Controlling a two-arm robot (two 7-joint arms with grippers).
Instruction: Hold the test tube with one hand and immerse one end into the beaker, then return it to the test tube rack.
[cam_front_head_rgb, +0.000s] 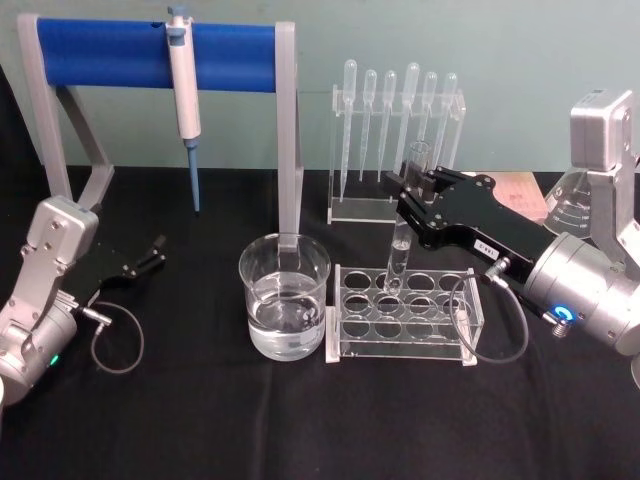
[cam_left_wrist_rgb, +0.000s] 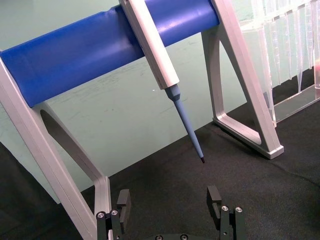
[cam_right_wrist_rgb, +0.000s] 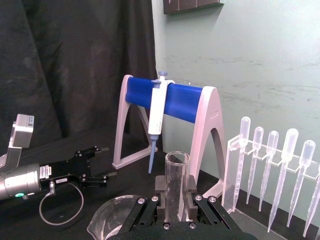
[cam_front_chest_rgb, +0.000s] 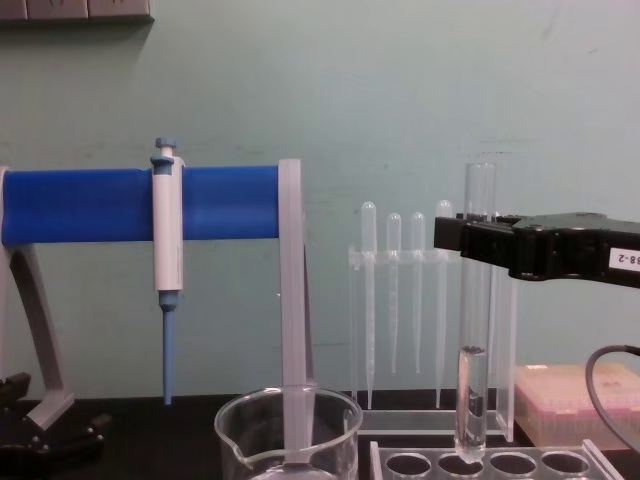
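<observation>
Left gripper: parked low on the counter at the far left, well apart from the glassware. Its jaws are spread and hold nothing.
Pipettor: hangs tip-down on the blue-barred stand, behind and to the left of the beaker. No part in this job.
Beaker: upright on the counter, partly filled with clear liquid, just beside the left end of the rack.
Rack: clear, with round holes, square to the counter's front edge.
Test tube: upright in the chest view, flat rim up. Its rounded end sits at the mouth of a hole in the rack's left half — whether it is just above or just inside, I cannot tell. It stands clear of the beaker.
Right gripper: reaches in from the right, jaws pinching the tube on its upper part, below the rim.
Pipette stand: close behind the held tube, its pipettes hanging.
Step in hand: judged to be at the rack, either lifting out or seating — the frames do not settle which.
Risk, sideways travel: if the rounded end is inside the hole, a move toward the beaker could catch the rack and drag it into the beaker.
Risk, grip: smooth glass held high may slip or swing, and could knock the beaker's rim or the pipettes behind.
</observation>
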